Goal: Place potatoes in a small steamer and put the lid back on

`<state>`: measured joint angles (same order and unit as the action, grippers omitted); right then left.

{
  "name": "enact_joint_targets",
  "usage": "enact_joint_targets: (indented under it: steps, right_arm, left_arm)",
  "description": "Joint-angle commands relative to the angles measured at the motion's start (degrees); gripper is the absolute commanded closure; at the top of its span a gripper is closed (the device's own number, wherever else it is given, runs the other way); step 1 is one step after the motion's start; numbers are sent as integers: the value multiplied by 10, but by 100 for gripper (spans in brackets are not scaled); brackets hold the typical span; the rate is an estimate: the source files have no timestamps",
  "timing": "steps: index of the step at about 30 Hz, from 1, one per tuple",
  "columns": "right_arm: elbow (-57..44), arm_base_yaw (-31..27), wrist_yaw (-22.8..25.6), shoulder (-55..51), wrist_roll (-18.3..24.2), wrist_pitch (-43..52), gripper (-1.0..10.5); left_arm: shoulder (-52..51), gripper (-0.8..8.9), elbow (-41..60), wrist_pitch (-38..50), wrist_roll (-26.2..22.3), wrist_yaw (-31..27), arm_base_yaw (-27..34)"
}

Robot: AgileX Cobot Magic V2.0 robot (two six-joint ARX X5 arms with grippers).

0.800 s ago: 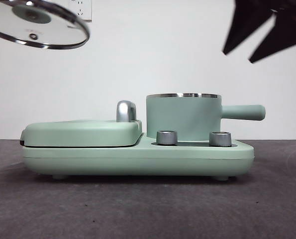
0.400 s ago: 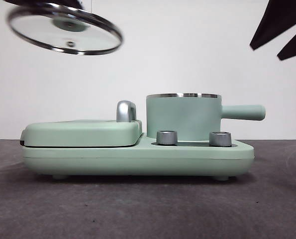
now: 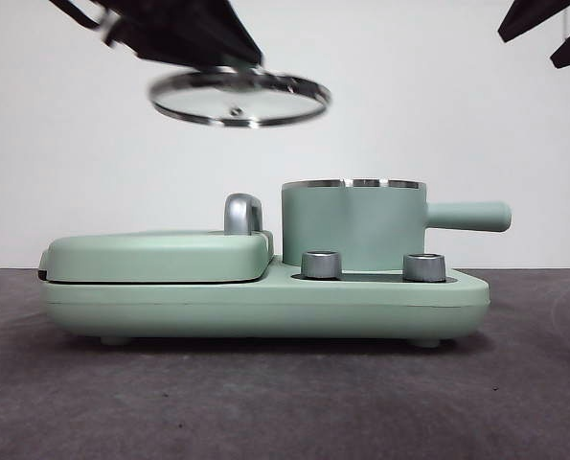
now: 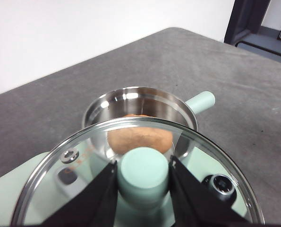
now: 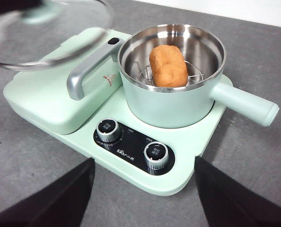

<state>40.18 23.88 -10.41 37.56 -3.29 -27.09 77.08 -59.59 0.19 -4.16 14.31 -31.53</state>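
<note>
My left gripper (image 4: 143, 165) is shut on the mint knob (image 4: 143, 176) of the clear glass lid (image 4: 74, 189). In the front view it holds the lid (image 3: 239, 99) almost level in the air, above and left of the mint steamer pot (image 3: 353, 225). The orange-brown potato (image 5: 168, 65) lies on a wire rack inside the pot (image 5: 173, 101); it also shows through the glass in the left wrist view (image 4: 139, 138). My right gripper (image 5: 142, 198) is open and empty, high at the front view's top right (image 3: 553, 29), apart from the pot.
The pot stands on a mint green appliance base (image 3: 265, 307) with two steel dials (image 3: 322, 264) (image 3: 424, 266). A flat mint griddle cover (image 3: 160, 254) with a chrome handle (image 3: 243, 213) is left of the pot. The pot's straight handle (image 3: 468, 216) points right.
The left gripper has carried the lid right and down toward the pot, and the lid has levelled. The right gripper has drawn back up toward the top right corner.
</note>
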Motion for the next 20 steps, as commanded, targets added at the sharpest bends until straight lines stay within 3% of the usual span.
enact_joint_targets:
  steps: [1,10,20]
  right_arm:
    - [1,2,1,1,-7,-10,617]
    - [1,2,1,1,-7,-34,617]
    - [1,2,15,1,-7,-35,617]
  left_arm:
    - [41,799,-55,25,6,-8,-13]
    - [169,799,-169,59,10,-8,-28]
    - [261,799,-215,138,8,-5,-38]
